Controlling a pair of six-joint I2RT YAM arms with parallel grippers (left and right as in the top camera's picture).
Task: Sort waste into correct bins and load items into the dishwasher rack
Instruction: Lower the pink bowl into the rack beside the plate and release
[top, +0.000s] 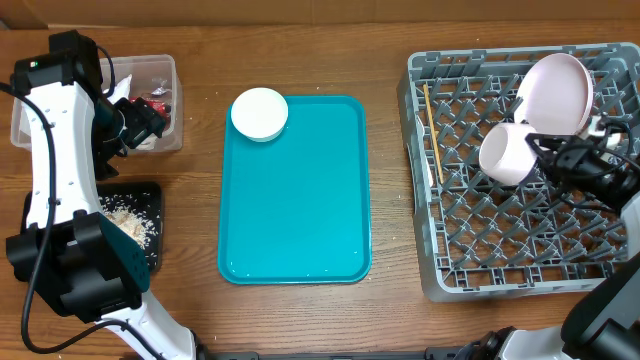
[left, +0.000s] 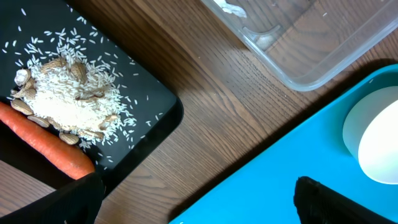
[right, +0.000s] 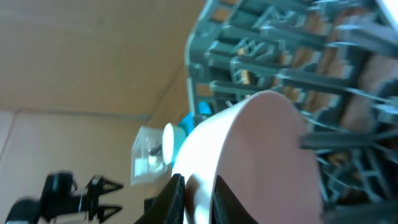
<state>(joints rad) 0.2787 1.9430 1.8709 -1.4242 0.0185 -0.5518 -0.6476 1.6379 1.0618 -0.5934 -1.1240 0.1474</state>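
The grey dishwasher rack (top: 520, 250) stands at the right. A pinkish plate (top: 555, 90) stands on edge in it, and chopsticks (top: 432, 130) lie along its left side. My right gripper (top: 545, 152) is shut on the rim of a pinkish-white bowl (top: 507, 152) over the rack; the right wrist view shows the fingers (right: 198, 199) pinching that bowl (right: 267, 155). A white cup (top: 260, 113) sits on the teal tray's far left corner. My left gripper (left: 199, 205) is open and empty, between the black tray (left: 143, 93) and the clear tub (left: 298, 56). The fork is out of view.
The clear tub (top: 60, 125) at the far left holds a white napkin and a red wrapper (top: 157, 105). The black tray (top: 152, 200) holds rice-like scraps (left: 62, 99) and a carrot (left: 43, 140). The teal tray (top: 300, 200) lies mid-table.
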